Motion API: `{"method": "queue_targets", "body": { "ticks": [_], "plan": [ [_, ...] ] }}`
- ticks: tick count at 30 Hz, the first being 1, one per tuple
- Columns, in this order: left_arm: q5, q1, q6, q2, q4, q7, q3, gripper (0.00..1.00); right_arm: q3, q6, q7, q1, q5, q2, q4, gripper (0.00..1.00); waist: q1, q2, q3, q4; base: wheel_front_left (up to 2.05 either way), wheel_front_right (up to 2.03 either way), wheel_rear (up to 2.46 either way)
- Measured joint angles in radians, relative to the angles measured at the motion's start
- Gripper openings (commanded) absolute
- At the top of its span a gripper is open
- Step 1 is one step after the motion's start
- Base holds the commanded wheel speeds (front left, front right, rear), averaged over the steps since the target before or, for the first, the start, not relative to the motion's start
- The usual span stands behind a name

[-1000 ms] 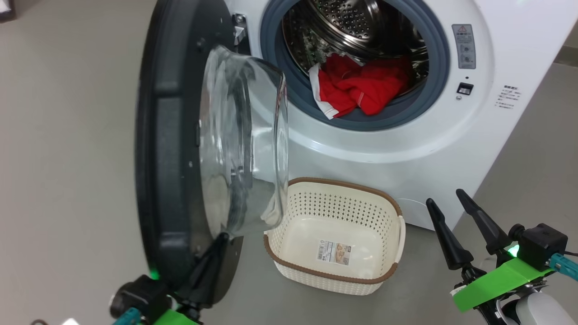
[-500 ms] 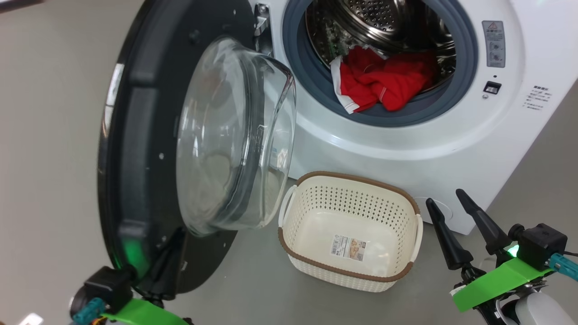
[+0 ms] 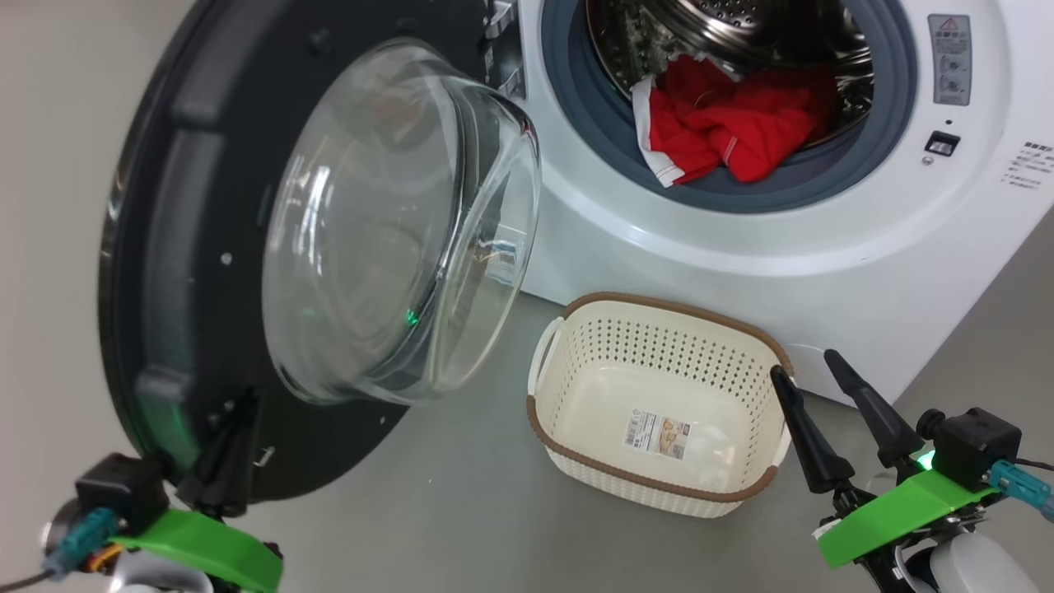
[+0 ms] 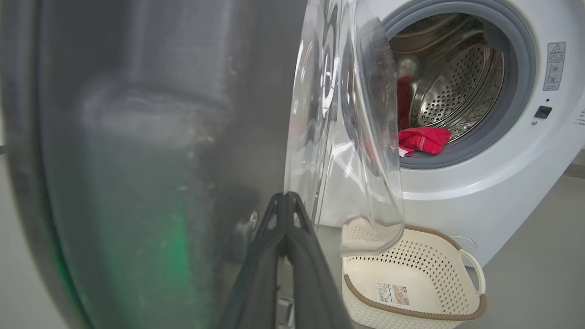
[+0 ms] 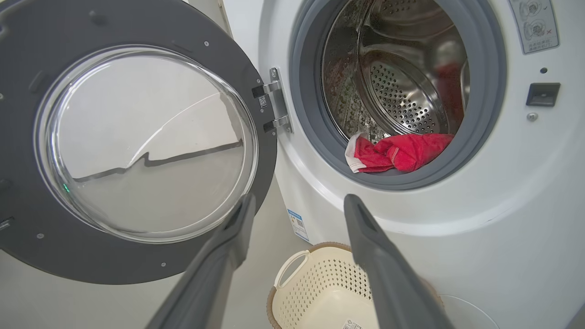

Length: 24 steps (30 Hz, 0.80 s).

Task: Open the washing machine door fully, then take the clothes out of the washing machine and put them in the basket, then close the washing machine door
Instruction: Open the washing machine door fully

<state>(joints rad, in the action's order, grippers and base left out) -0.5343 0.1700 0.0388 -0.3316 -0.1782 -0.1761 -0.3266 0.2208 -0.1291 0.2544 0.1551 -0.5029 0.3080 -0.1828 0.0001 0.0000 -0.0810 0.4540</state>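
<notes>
The washing machine door (image 3: 156, 247), black with a bulging glass bowl (image 3: 395, 222), stands swung out to the left of the white washing machine (image 3: 700, 263). My left gripper (image 3: 239, 416) is shut, its tips pressed against the door's inner face near the lower rim; the left wrist view shows this gripper (image 4: 285, 197) close to the dark door (image 4: 137, 160). Red clothes (image 3: 733, 123) lie at the drum's mouth, over the grey gasket. The cream basket (image 3: 626, 362) sits on the floor below the opening. My right gripper (image 3: 805, 366) is open beside the basket's right end, holding nothing.
The door hinge (image 5: 274, 105) joins the door (image 5: 256, 59) to the washing machine (image 5: 502, 228). From the right wrist, the right gripper (image 5: 299, 201) points at the clothes (image 5: 402, 153), with the basket (image 5: 320, 283) below. Grey floor (image 3: 461, 511) surrounds the basket.
The door has swung further open to the left, with my shut left gripper moving left along with it. The head camera has shifted. The right gripper has stayed open and moved slightly down.
</notes>
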Motion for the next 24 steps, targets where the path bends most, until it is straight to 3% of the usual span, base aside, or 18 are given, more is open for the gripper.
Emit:
{"method": "queue_targets", "body": {
  "ticks": [11, 24],
  "plan": [
    [-0.033, 0.119, 0.02, -0.026, -0.151, -0.001, 0.047, 0.0, 0.001, 0.0, 0.0, 0.045, 0.0, 0.002, -0.005, 1.0, -0.0001, 0.0, -0.061, 0.018, 0.0, 0.0, 0.0],
    [-0.048, 0.338, 0.064, -0.039, -0.437, 0.001, 0.043, 0.0, 0.018, 0.0, 0.0, 0.103, 0.0, 0.018, -0.008, 1.0, 0.0, 0.0001, -0.138, 0.033, 0.0, 0.0, 0.0]
  ]
}}
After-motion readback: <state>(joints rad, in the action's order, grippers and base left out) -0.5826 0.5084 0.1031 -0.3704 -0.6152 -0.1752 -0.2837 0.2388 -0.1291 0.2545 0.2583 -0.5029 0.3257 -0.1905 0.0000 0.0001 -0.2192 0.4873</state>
